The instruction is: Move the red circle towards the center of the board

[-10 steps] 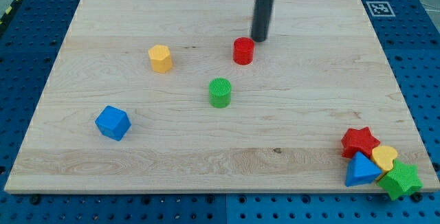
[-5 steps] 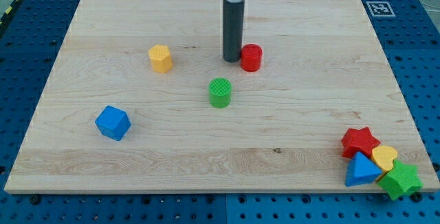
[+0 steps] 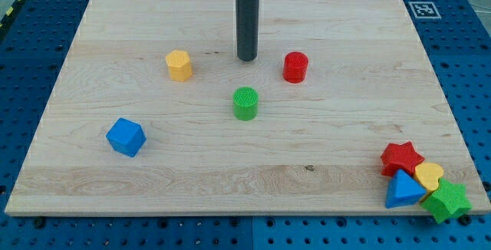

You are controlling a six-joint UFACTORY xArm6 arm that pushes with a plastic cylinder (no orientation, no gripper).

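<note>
The red circle (image 3: pixel 295 67) is a short red cylinder standing on the wooden board (image 3: pixel 345 127), right of the middle and a little toward the view's top. My tip (image 3: pixel 247 58) rests on the board to the left of the red circle, apart from it by a clear gap. A green cylinder (image 3: pixel 245 103) stands just below my tip. A yellow hexagon block (image 3: pixel 179 64) lies to the left of my tip.
A blue cube (image 3: pixel 126 136) sits at the lower left. A cluster at the board's lower right corner holds a red star (image 3: pixel 401 158), a yellow heart (image 3: pixel 430 175), a blue triangle (image 3: pixel 402 189) and a green star (image 3: pixel 448 200). A fiducial tag (image 3: pixel 423 9) marks the upper right corner.
My tip swung from the upper right of the red circle round to its left side, then drew back left and up. The red circle slid to the right and slightly down.
</note>
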